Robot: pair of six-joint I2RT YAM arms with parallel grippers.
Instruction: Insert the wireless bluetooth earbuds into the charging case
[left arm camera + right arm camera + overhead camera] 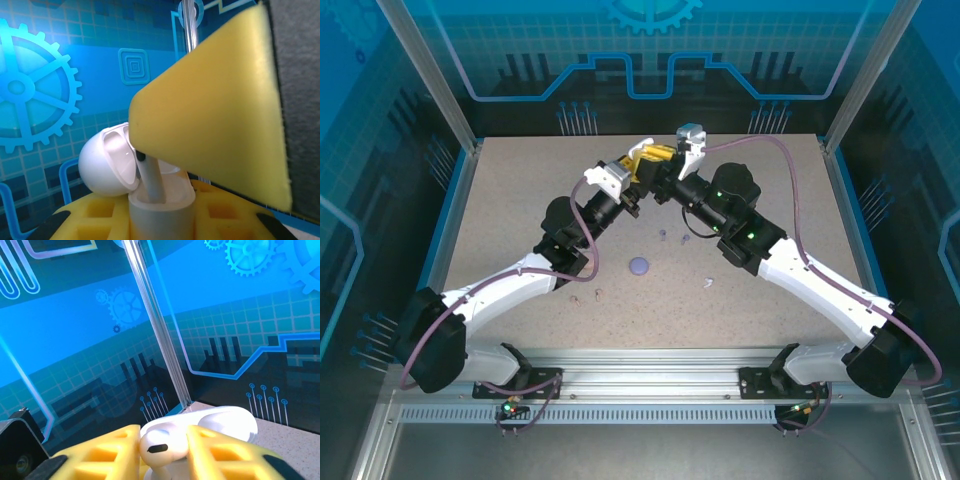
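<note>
Case (161, 212) clenched by left end effector (161, 222) holds earbud (161, 442) pinched by right end effector (162, 452).

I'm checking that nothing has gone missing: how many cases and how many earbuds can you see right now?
Cases: 1 (white case)
Earbuds: 1 (white earbud)
Total: 2
</note>
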